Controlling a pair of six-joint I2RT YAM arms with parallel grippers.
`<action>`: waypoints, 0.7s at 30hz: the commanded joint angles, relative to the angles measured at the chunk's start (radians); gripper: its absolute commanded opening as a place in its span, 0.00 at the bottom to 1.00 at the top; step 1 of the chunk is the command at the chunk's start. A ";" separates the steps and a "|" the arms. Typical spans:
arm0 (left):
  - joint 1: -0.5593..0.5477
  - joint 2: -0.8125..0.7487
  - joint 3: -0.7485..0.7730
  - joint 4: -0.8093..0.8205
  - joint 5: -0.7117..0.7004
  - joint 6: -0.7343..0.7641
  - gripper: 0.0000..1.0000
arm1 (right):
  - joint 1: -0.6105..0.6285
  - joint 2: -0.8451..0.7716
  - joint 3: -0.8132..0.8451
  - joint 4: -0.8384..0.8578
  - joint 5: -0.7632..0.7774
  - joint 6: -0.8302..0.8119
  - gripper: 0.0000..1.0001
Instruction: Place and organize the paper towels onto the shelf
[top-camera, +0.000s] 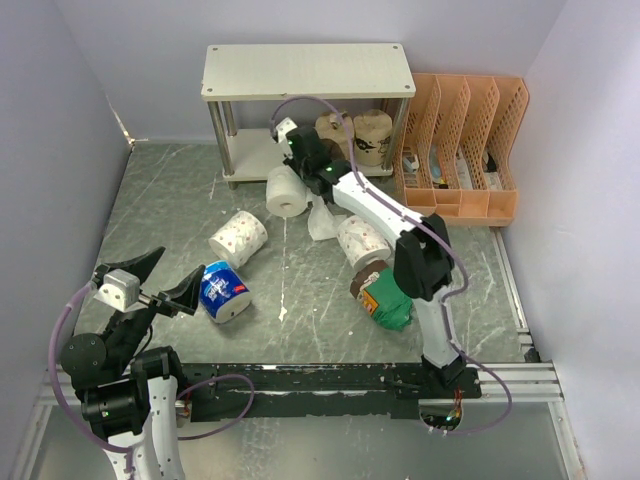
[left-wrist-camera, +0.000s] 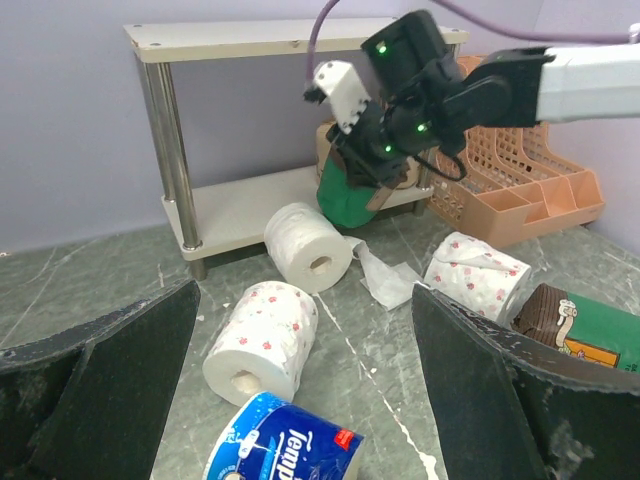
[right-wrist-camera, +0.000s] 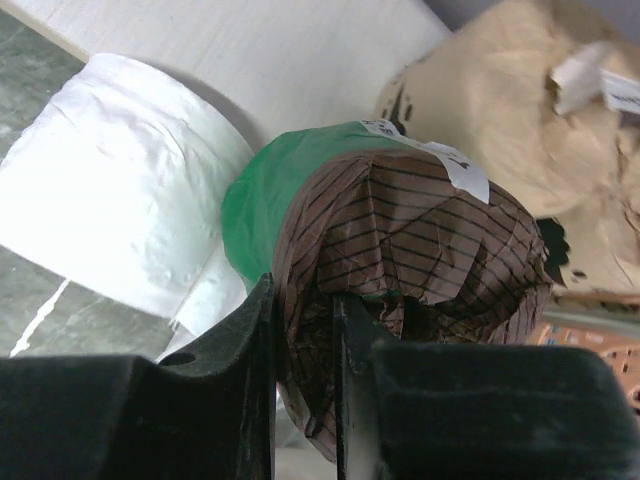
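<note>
I've got the R gripper (right-wrist-camera: 300, 340) clamped on the green-wrapped roll (right-wrist-camera: 290, 190) at the shelf (left-wrist-camera: 235, 210) lower board, can't tell if it's touching tbh. Plain white roll (right-wrist-camera: 120, 220) sits just left of it, tan rolls (right-wrist-camera: 500, 90) just past it. L gripper (top-camera: 172, 272) is wide open w/ the blue-white roll (top-camera: 225, 292) beside its fingertip.

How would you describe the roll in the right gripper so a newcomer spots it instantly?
Find the pale two-tier shelf at the back of the table; the right gripper sits at its lower board. The green roll clamped there has a brown striped end, unlike the white roll beside it and the tan rolls behind.
</note>
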 joint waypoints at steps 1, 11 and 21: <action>-0.003 -0.013 0.008 0.011 -0.014 0.000 0.99 | 0.011 0.044 0.128 0.089 0.003 -0.122 0.00; -0.005 -0.013 0.009 0.010 -0.019 0.000 0.99 | 0.009 0.062 0.038 0.369 -0.014 -0.159 0.01; -0.002 -0.013 0.010 0.010 -0.023 -0.001 0.99 | -0.023 0.198 0.202 0.343 -0.031 -0.152 0.08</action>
